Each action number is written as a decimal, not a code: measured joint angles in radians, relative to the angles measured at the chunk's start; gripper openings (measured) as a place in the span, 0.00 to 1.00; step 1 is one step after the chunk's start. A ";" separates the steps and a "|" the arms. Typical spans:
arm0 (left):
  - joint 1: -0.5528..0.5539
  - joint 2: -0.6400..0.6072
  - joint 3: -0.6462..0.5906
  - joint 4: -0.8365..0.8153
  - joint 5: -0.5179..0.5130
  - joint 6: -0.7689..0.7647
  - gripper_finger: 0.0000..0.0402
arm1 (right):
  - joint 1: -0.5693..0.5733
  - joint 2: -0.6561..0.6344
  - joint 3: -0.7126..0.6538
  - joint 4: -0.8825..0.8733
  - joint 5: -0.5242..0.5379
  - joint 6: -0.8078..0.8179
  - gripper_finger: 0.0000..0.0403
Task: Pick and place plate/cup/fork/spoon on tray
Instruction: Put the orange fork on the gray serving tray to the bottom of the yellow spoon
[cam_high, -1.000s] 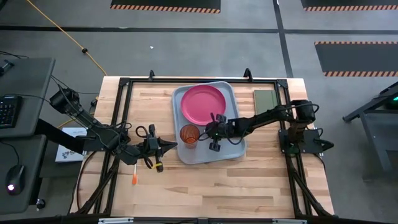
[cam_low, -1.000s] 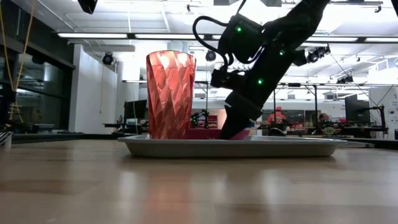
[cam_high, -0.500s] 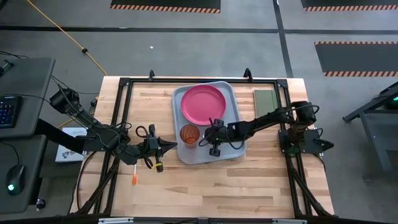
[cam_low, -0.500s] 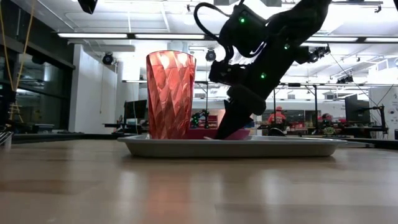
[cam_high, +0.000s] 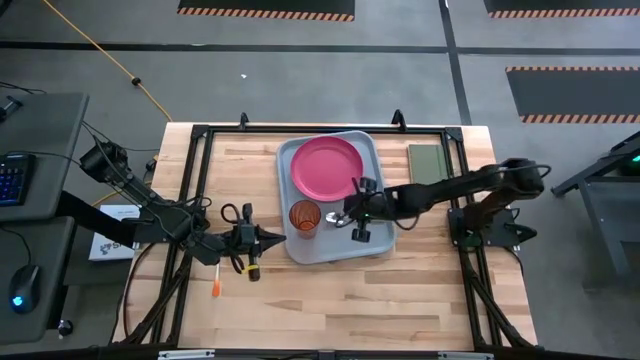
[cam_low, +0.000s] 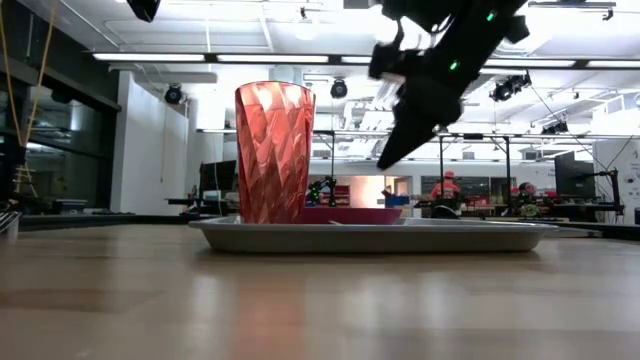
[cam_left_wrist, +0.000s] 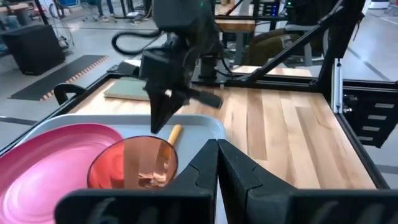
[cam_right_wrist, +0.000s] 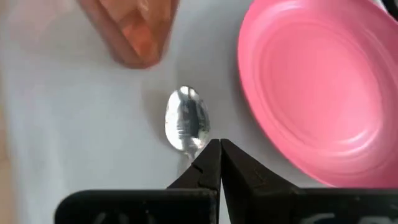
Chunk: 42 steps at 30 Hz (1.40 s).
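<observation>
The grey-blue tray lies mid-table. On it lie the pink plate at the far end, the orange cup standing upright near the left rim, and the spoon flat beside the cup. Its orange handle shows in the left wrist view. My right gripper is shut and empty, hanging above the spoon's handle, clear of the tray. My left gripper is shut and empty, just left of the tray. The fork lies on the table near the left front.
A dark green pad lies right of the tray at the far right. A black frame runs around the table's edges. Bare wood shows in front of the tray and to its right.
My right gripper has risen from the tray floor, where its tips stood beside the cup, and drawn back a little toward the table's right edge. The spoon now shows lying on the tray below it. The cup and plate have stayed put.
</observation>
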 joint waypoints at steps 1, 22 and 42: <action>0.000 0.000 0.000 0.000 0.002 0.000 0.00 | 0.009 -0.020 0.000 -0.017 0.007 0.007 0.00; 0.001 0.000 0.000 -0.014 -0.015 0.044 0.00 | 0.126 -0.669 -0.819 1.168 0.028 0.161 0.00; 0.101 0.000 0.203 -0.688 0.170 -0.387 0.36 | 0.126 -0.667 -0.804 1.095 0.041 0.140 0.00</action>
